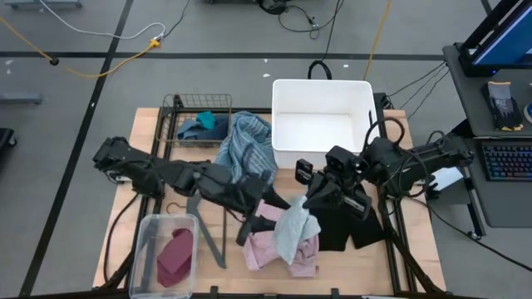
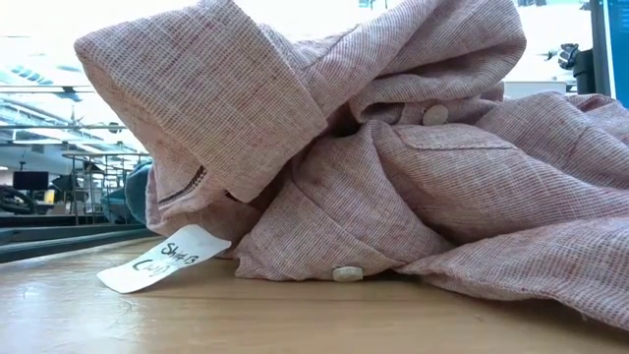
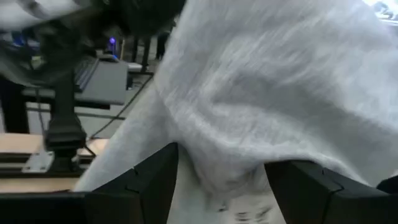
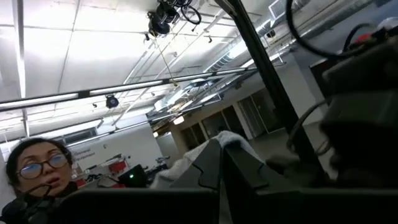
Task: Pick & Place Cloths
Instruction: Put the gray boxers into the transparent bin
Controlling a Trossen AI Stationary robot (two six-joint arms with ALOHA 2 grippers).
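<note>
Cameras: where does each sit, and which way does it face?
High: overhead, straight down on the table; left arm and right arm show.
Low: table height, level onto the pink shirt; no robot.
Left wrist: past its open left pincer at the pale grey cloth.
Right wrist: tilted at the ceiling; right pincer shut on that cloth.
Shared: high and left wrist show it.

Our right gripper (image 4: 222, 163) is tipped up toward the ceiling (image 4: 93, 50) here, its dark fingers pressed together with a bit of pale cloth (image 4: 233, 140) peeking out around them. We also catch a person (image 4: 34, 180) wearing glasses in the corner, plus dark cables (image 4: 323, 43) overhead.
</note>
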